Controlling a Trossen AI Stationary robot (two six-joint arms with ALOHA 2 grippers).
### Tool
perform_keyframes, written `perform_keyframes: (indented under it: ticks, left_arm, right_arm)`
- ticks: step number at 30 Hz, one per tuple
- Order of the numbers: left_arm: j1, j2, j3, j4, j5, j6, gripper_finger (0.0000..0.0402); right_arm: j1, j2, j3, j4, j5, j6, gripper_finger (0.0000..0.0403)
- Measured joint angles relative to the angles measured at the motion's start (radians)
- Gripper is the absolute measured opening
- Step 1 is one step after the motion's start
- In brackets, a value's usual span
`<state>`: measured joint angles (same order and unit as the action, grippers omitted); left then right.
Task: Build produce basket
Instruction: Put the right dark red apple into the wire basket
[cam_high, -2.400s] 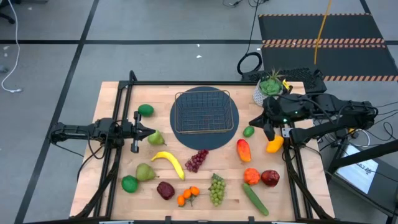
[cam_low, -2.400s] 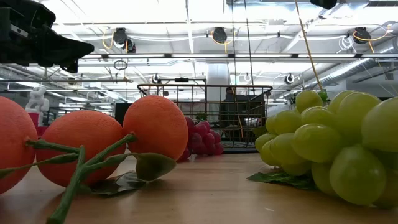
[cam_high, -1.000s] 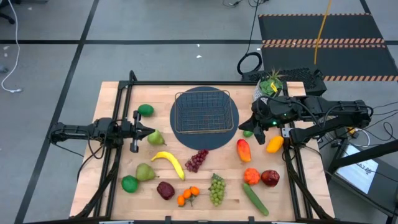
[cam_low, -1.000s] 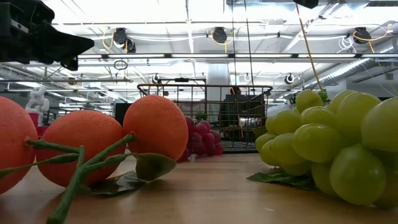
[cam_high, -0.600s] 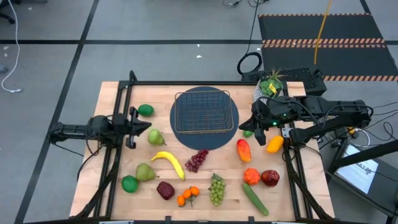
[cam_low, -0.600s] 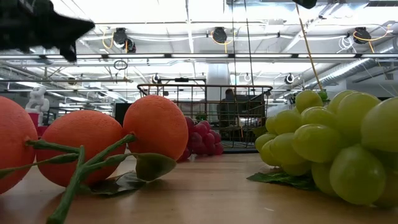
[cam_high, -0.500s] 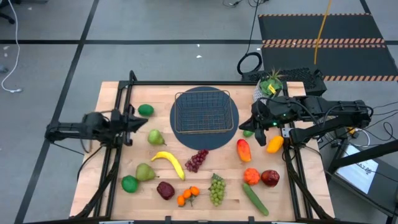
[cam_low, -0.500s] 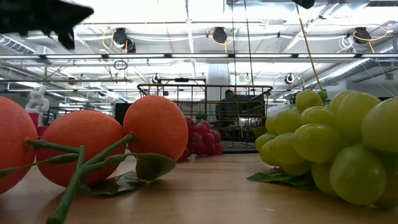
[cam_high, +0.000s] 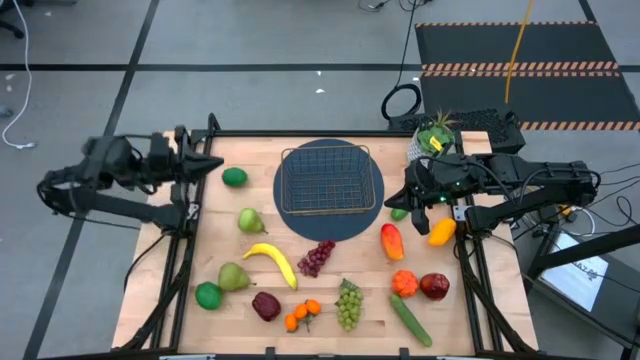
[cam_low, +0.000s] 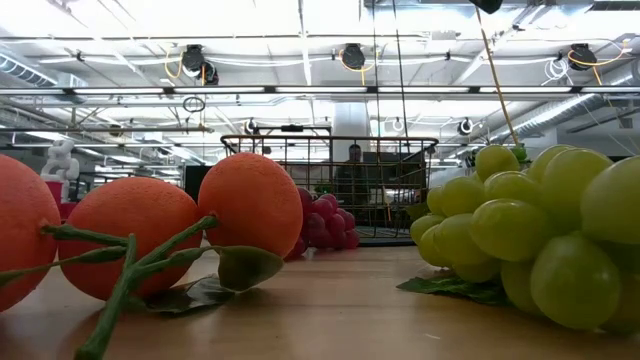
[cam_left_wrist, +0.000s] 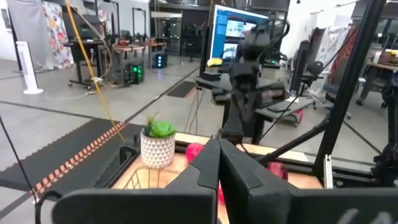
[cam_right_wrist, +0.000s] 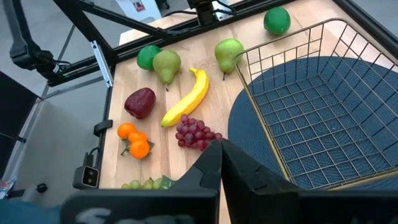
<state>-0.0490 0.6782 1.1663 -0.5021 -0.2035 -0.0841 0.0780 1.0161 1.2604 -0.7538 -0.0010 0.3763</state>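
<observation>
Overhead: basket (cam_high: 331, 181) empty; low view hides both arms.

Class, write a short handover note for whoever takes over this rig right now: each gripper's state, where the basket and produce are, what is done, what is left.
Left gripper: shut, empty, raised at the table's far-left edge near a lime.
Right gripper: shut, empty, hovering beside the basket's right side.
Basket: on the round dark mat, empty.
Produce: all loose on the table, including banana, purple grapes and mango.
Done: nothing loaded.
Left: place every piece in the basket.
</observation>
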Motion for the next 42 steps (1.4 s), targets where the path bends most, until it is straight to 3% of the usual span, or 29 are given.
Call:
perform_keyframes:
  ticks: [5, 9, 13, 21, 28, 33, 42]
  left_arm:
    - [0.000, 0.205, 0.277, -0.147, 0.000, -0.016, 0.0009]
    - [0.000, 0.337, 0.431, -0.259, 0.000, -0.045, 0.0007]
    - [0.000, 0.429, 0.493, -0.310, 0.000, -0.088, 0.0004]
    - [-0.018, 0.539, 0.500, -0.325, 0.021, -0.154, 0.0003]
    - [-0.026, 0.572, 0.500, -0.338, 0.023, -0.218, 0.0018]
    - [-0.026, 0.571, 0.500, -0.350, 0.023, -0.311, 0.0004]
    - [-0.026, 0.570, 0.500, -0.357, 0.021, -0.340, 0.0020]
  right_arm:
    - [0.000, 0.000, 0.000, 0.000, 0.000, -0.001, 0.0000]
    - [0.000, 0.000, 0.000, 0.000, 0.000, -0.034, 0.0000]
    - [0.000, 0.000, 0.000, 0.001, 0.012, -0.072, 0.0000]
    - [0.000, 0.000, 0.000, 0.000, 0.052, -0.085, 0.0000]
    - [0.000, 0.000, 0.000, 0.001, 0.051, 0.228, 0.0000]
    - [0.005, 0.000, 0.000, 0.001, 0.051, 0.526, 0.0000]
    - [0.154, 0.000, 0.000, 0.001, 0.058, 0.842, 0.0000]
